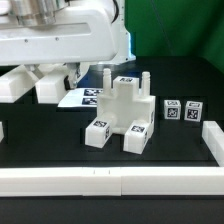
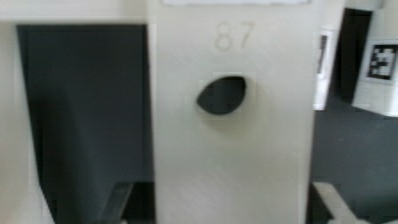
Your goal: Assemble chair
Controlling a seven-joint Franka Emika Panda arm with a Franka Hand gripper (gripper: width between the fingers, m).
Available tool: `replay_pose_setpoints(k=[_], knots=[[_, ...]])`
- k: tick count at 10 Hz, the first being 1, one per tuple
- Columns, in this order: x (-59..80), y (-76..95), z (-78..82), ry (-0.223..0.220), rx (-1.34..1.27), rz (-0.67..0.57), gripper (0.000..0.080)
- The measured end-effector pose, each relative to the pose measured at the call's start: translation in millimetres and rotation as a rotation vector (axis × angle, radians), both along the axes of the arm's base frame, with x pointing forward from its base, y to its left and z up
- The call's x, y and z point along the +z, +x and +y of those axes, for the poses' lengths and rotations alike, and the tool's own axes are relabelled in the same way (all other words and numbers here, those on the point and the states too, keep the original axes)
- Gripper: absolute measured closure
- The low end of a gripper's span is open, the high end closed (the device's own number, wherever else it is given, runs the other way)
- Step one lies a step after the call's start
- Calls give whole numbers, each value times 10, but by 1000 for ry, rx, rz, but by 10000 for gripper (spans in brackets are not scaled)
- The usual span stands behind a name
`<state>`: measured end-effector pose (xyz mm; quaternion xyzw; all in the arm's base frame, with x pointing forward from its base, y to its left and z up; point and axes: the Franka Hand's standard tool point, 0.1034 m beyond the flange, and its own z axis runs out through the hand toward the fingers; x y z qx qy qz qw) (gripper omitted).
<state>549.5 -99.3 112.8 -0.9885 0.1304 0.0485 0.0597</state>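
Observation:
A flat white chair part (image 2: 222, 60), with a round hole (image 2: 222, 95) and a moulded number, fills the wrist view. My gripper (image 2: 224, 206) is shut on it, one finger (image 2: 125, 200) on each side edge. In the exterior view the arm's white hand (image 1: 60, 45) hangs at the upper left, with white pieces (image 1: 50, 88) just under it; the fingertips cannot be made out there. The part-built chair (image 1: 120, 115), a tagged seat slab with blocks standing up from it, sits mid-table, apart from the gripper.
The marker board (image 1: 85, 97) lies behind the chair. A tagged white block (image 1: 182, 110) stands at the exterior view's right, and another tagged piece (image 2: 377, 65) shows in the wrist view. White border rails run along the front (image 1: 110, 180) and right (image 1: 212, 140).

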Motion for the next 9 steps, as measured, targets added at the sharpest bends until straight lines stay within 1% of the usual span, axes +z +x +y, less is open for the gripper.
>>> replay_pose_setpoints(k=[1, 4, 6, 7, 9], knots=[[60, 15, 33, -1, -2, -8, 512], [14, 3, 33, -2, -21, 0, 512], [3, -8, 48, -9, -146, 23, 512], [22, -29, 69, -2, -141, 38, 512], [163, -76, 206, 7, -154, 33, 512]])
